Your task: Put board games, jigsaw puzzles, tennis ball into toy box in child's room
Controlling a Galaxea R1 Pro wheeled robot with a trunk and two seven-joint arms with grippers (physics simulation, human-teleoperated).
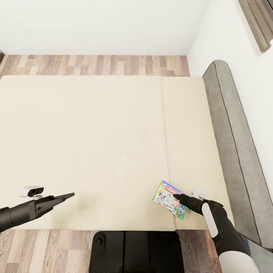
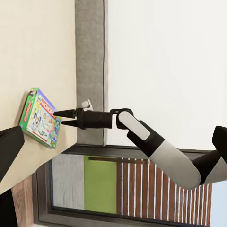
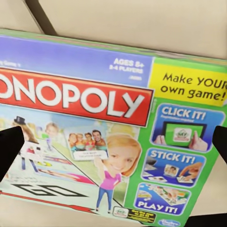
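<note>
right gripper [image 1: 176,196] open at board game [image 1: 169,199] on bed [image 1: 94,144]

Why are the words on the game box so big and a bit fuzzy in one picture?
Right wrist view: the camera is very close to the board game, so its print looks huge and soft. Head view: the same box is small, beside the right pincer.

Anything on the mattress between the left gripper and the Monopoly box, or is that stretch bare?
Bare. In the head view, only beige mattress lies between the left gripper and the Monopoly box, where the right gripper is.
</note>
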